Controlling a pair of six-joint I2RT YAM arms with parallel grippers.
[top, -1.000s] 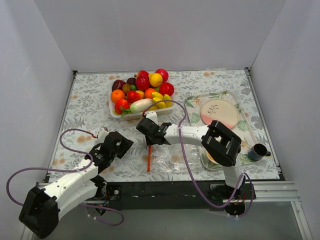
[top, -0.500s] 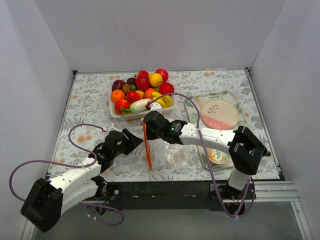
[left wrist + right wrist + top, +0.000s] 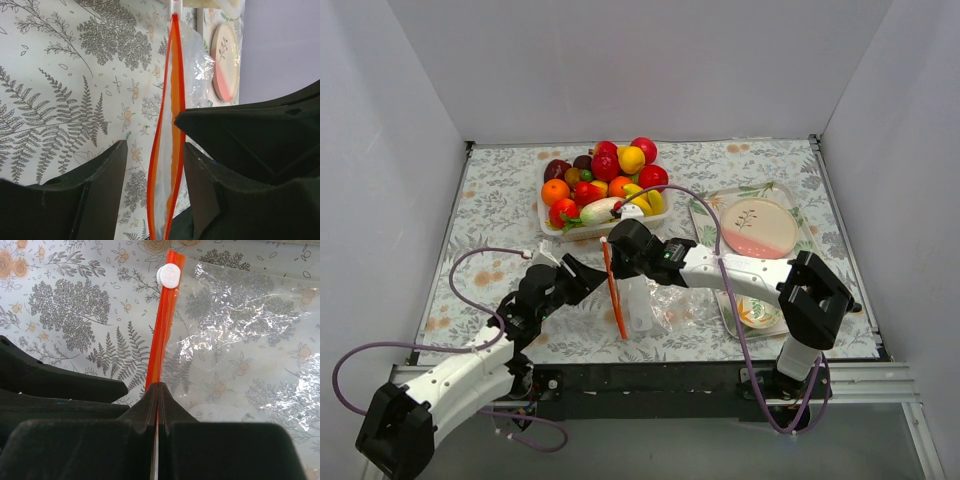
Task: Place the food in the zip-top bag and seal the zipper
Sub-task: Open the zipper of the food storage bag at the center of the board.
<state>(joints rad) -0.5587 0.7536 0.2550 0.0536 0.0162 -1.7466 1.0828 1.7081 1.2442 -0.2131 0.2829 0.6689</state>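
Note:
The food [image 3: 605,180], glossy red, yellow and orange toy fruit, is heaped in a white basket [image 3: 582,232] at the back. The clear zip-top bag [image 3: 665,305] lies crumpled on the mat in front of it. Its red-orange zipper [image 3: 615,300] stands on edge, its far end raised. My right gripper [image 3: 616,250] is shut on that far end; the wrist view shows the jaws [image 3: 158,386] pinching the strip, with the white slider [image 3: 169,276] just beyond them. My left gripper [image 3: 588,275] is open and straddles the zipper [image 3: 167,150], whose two strips bow slightly apart between the fingers [image 3: 107,170].
A clear tray [image 3: 705,200] at the right holds a pink-and-cream plate [image 3: 757,227] and a smaller plate [image 3: 757,313] half under the right arm. Purple cables loop beside the left arm [image 3: 470,265]. White walls enclose the floral mat on three sides.
The right gripper has lifted the zipper's far end off the mat and stretched the strip upright. The left gripper has moved right until its jaws straddle the strip, narrowing slightly.

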